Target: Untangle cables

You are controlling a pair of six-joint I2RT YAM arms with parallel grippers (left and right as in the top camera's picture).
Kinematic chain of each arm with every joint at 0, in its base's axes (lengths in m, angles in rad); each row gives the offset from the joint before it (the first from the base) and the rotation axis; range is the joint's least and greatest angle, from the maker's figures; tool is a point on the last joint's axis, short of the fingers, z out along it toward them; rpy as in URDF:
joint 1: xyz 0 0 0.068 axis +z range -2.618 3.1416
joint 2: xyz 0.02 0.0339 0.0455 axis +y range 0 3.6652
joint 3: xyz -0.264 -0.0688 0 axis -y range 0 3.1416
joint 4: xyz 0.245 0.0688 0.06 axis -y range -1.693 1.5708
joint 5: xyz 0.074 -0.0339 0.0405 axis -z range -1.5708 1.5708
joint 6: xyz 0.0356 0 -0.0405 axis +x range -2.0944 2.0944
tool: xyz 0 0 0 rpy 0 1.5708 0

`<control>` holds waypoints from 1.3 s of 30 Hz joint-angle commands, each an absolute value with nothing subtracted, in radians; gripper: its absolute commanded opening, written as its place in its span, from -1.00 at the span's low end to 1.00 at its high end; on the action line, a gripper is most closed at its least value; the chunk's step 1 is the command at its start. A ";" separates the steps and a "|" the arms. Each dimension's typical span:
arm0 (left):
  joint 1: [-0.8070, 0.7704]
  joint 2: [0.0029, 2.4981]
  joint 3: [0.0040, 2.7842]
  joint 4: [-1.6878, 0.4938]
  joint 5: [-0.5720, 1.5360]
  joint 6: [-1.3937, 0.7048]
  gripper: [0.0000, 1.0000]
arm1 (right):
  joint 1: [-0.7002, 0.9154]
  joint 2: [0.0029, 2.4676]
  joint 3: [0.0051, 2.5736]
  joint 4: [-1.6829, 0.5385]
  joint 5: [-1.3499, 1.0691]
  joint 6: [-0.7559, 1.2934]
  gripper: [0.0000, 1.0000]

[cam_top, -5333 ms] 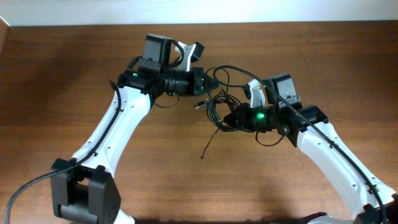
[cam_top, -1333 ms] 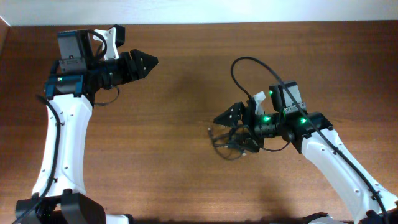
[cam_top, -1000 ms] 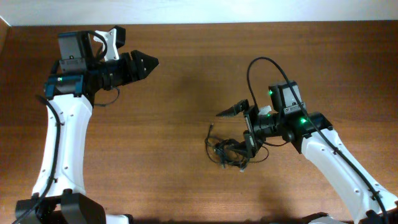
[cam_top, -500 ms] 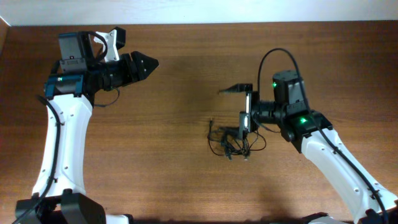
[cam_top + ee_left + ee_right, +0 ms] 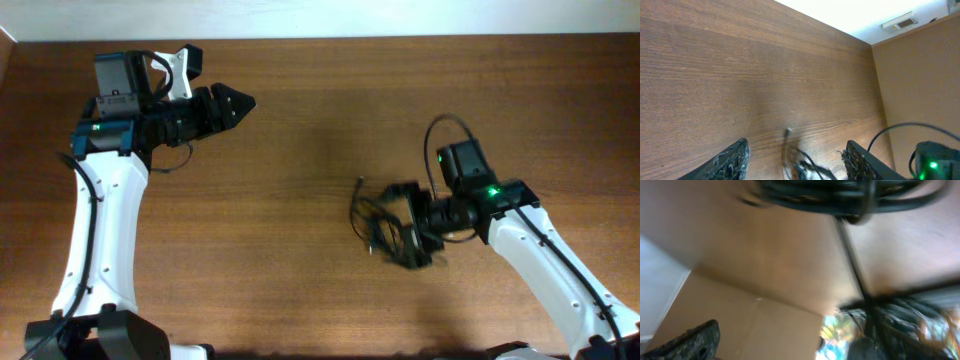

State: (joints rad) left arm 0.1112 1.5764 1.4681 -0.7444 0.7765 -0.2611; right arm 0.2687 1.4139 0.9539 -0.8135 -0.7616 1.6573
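Observation:
The cables (image 5: 372,222) hang in a tangled black bundle from my right gripper, above the wooden table (image 5: 300,230), right of centre, with one end reaching up-left. My right gripper (image 5: 408,226) is open wide directly at the bundle's right side, one finger on each side of it. The right wrist view is blurred: the cables (image 5: 840,195) cross the top and one strand runs down to the right finger (image 5: 890,330); I cannot tell if it is hooked there. My left gripper (image 5: 240,102) is open and empty at the far left, well away. In the left wrist view the cables (image 5: 805,167) show far off between the fingers.
The thick black cable of the right arm (image 5: 440,135) loops up behind its wrist. The table's back edge meets a pale wall (image 5: 320,15). Bare wood lies between the two arms.
The right wrist has rolled and swung down and right, dragging the cable bundle a little to the right with it. The left arm has moved away to the far left.

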 commanded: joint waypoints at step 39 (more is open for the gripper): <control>0.107 1.557 1.484 -0.766 0.770 -0.302 0.30 | 0.387 1.533 0.959 -0.502 -0.928 1.402 0.97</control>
State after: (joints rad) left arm 0.1112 1.5761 1.4685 -0.7616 0.7765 -0.2993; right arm 0.3805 1.5337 0.9554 -0.4847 -0.9401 1.6638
